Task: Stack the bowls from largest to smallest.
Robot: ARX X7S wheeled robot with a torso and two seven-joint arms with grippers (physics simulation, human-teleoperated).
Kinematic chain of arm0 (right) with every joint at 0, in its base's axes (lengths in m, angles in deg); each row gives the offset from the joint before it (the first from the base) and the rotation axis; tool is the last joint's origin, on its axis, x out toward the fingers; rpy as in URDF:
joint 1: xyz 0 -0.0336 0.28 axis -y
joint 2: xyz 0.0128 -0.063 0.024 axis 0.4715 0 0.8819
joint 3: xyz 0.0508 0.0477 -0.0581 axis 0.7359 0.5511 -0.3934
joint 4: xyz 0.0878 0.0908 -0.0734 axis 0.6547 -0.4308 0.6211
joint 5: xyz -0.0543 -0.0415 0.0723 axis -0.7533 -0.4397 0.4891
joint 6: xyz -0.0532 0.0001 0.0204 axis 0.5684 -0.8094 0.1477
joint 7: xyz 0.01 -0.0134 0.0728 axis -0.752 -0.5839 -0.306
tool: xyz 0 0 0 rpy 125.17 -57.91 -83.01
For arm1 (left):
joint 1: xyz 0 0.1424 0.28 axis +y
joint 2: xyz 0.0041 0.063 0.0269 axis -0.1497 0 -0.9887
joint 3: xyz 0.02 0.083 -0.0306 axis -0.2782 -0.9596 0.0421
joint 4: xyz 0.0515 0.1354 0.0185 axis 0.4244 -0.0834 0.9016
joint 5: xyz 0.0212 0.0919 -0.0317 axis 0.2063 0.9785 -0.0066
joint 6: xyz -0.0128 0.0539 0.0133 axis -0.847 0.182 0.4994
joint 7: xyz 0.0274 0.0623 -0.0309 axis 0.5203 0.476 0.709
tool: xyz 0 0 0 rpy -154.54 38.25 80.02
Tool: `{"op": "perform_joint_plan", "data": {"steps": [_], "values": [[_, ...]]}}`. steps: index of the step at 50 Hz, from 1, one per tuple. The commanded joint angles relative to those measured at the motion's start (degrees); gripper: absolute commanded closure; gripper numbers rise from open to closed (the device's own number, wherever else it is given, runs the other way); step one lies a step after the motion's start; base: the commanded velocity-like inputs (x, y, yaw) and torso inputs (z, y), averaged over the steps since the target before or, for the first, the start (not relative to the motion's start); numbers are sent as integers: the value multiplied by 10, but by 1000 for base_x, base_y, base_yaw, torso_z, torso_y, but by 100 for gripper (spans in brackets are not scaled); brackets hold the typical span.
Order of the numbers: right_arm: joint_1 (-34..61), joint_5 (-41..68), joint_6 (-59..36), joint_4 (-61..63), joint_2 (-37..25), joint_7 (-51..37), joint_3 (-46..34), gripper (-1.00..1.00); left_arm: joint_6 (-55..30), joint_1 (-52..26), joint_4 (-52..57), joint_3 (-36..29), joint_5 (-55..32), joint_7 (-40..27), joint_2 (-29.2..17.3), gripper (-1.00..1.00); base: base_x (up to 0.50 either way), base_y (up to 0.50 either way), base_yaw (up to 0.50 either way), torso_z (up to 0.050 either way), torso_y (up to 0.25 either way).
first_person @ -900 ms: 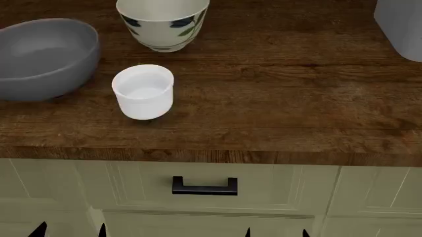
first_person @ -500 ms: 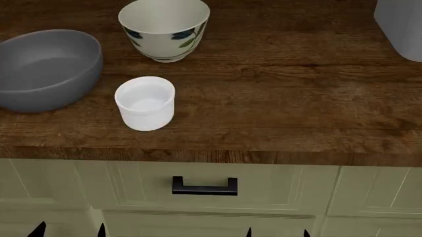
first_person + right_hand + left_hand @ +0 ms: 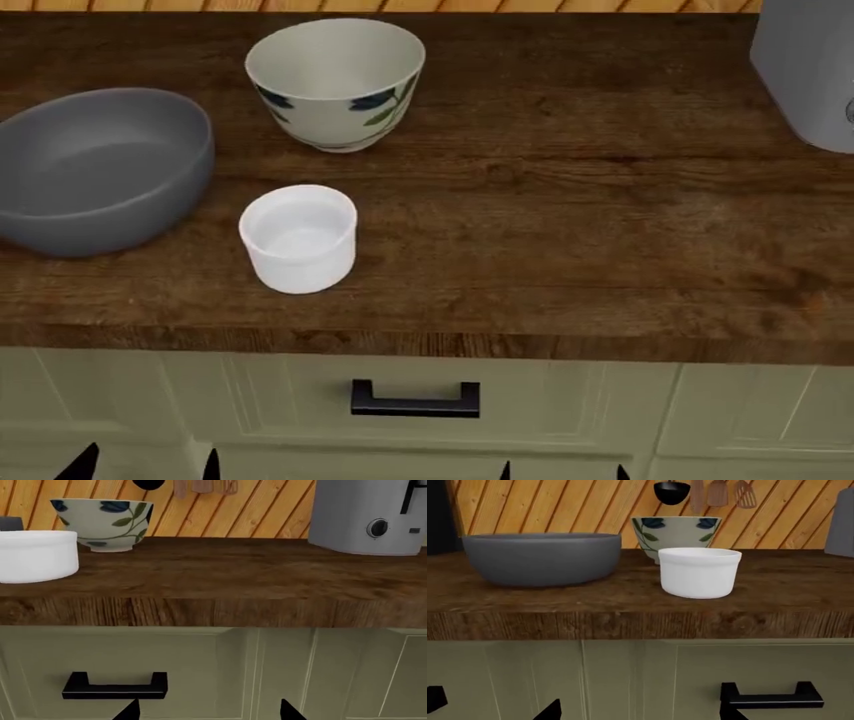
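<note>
Head view: you see three bowls on the wooden counter [image 3: 601, 230], none stacked. One grey bowl [image 3: 100, 170] at the left, cut by the frame edge; one leaf-marked bowl [image 3: 336, 82] toward the back; one white cup-like bowl [image 3: 298, 238] near the front edge, just beside the grey one. One grey appliance [image 3: 807, 70] is cropped at the right. One drawer handle [image 3: 415, 399] sits below. Of your grippers only dark fingertips show at the bottom edge — left gripper [image 3: 144, 464], right gripper [image 3: 563, 470] — each pair spread apart, holding nothing.

Left wrist view: the same three bowls; the white one partly hides the leaf-marked one. Four hanging utensils [image 3: 704, 491] are cut off above.

Right wrist view: two bowls are plain — the grey one is a sliver. The appliance's top is cropped.
</note>
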Motion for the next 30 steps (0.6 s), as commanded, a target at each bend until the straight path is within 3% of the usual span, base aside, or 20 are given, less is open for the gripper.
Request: {"op": "perform_joint_plan", "data": {"steps": [1,18,21,22,30], "values": [[3,5,-1,-3,-8,-11,-9,-100,-3,-4,-3,-10,-6,-10,-7,-100,0,0,0,50,0],[8,42,-38,30,-12,-37,5,-100,3,1,14,-19,-39,-7,-18,-100,0,0,0,47,0],[13,29,-94,97,-31,-40,-4,-100,-84,-6,61,-24,-31,-20,-39,-100,0,0,0,0,0],[19,36,-129,145,-37,-45,2,-100,-135,-7,104,5,-89,-27,-30,-100,0,0,0,0,0],[116,90,-392,368,-94,-57,52,-100,-414,-57,354,34,-151,-55,-103,-100,0,0,0,0,0]]}}
